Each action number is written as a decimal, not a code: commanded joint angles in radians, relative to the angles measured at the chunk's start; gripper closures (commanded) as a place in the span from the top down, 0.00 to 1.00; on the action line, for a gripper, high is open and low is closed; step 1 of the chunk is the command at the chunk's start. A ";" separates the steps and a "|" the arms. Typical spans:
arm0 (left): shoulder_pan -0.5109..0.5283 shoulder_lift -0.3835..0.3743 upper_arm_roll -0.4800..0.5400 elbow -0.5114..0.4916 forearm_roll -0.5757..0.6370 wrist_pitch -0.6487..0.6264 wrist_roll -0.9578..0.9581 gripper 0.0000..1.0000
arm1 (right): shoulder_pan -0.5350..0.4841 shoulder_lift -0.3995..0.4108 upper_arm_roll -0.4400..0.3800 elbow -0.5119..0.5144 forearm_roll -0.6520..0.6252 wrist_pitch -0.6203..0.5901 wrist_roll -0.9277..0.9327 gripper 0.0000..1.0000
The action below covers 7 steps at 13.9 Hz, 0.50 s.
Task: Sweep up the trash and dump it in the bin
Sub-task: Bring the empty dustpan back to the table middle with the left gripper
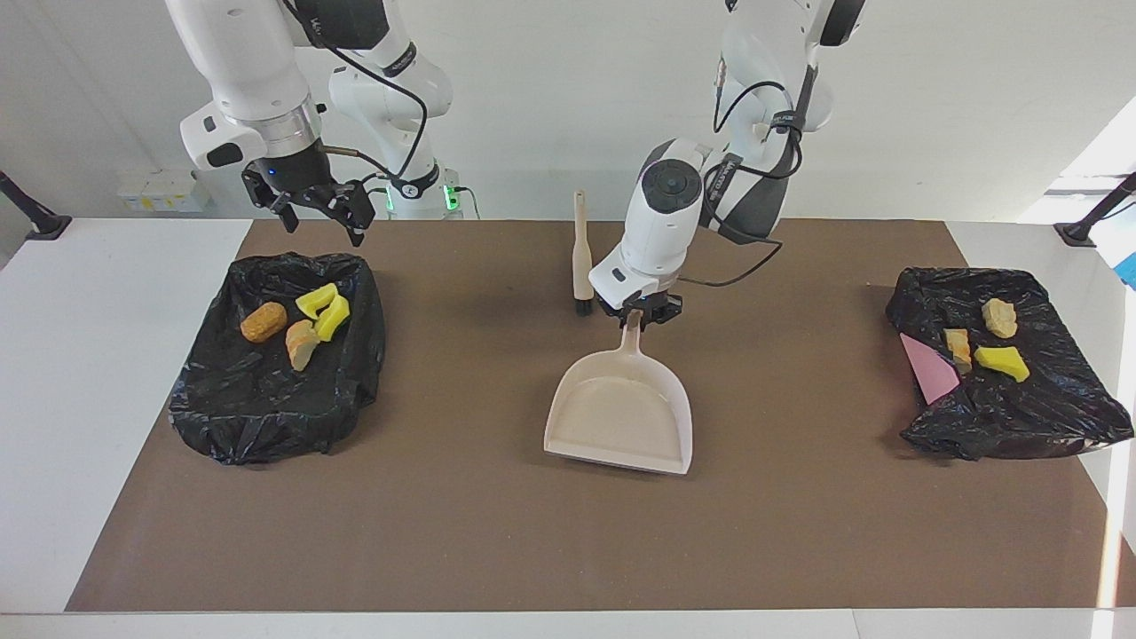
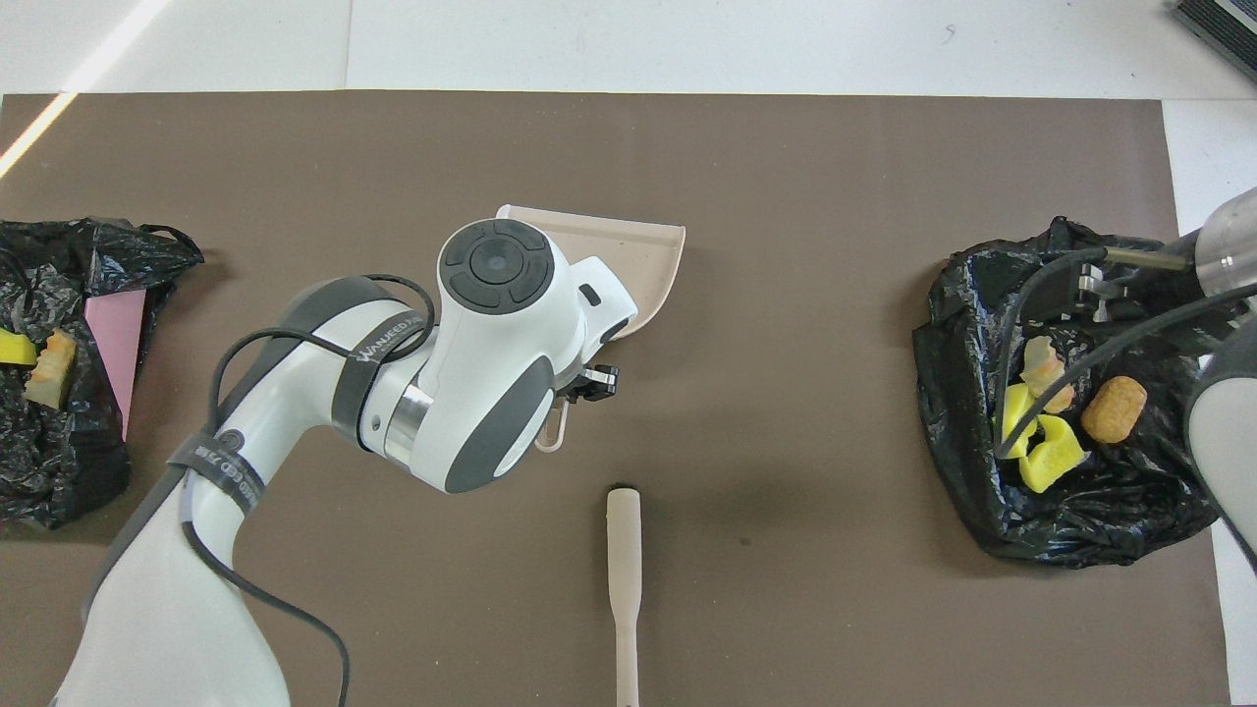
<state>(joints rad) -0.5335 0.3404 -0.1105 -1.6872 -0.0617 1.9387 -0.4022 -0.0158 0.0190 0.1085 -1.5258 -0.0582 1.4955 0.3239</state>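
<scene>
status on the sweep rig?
Left gripper shut on dustpan handle, mid-mat. Right gripper open over one bin. Scraps all binned. Brush idle.

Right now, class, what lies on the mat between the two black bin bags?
In the facing view, the dustpan, held by the left tool, and the hand brush lie between the bin bags; otherwise the mat is bare.

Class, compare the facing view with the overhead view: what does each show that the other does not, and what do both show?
Facing view only: the left gripper shut on the dustpan handle and three scraps in the bin at the left arm's end. Overhead view only: the left arm hides that grip. Both: the brush and four scraps in the other bin.
</scene>
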 commanded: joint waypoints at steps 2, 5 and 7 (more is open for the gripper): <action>-0.063 0.104 0.017 0.055 -0.006 0.086 -0.131 0.00 | -0.016 -0.016 0.008 -0.016 0.021 0.008 -0.028 1.00; -0.045 0.089 0.015 0.049 -0.004 0.106 -0.144 0.99 | -0.016 -0.016 0.008 -0.016 0.024 0.006 -0.026 1.00; -0.036 0.034 0.023 0.040 -0.004 0.086 -0.152 1.00 | -0.018 -0.016 0.007 -0.016 0.024 0.005 -0.028 1.00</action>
<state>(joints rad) -0.5791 0.4238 -0.0977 -1.6449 -0.0616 2.0339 -0.5456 -0.0158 0.0190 0.1090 -1.5258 -0.0579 1.4955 0.3239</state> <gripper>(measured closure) 0.507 0.000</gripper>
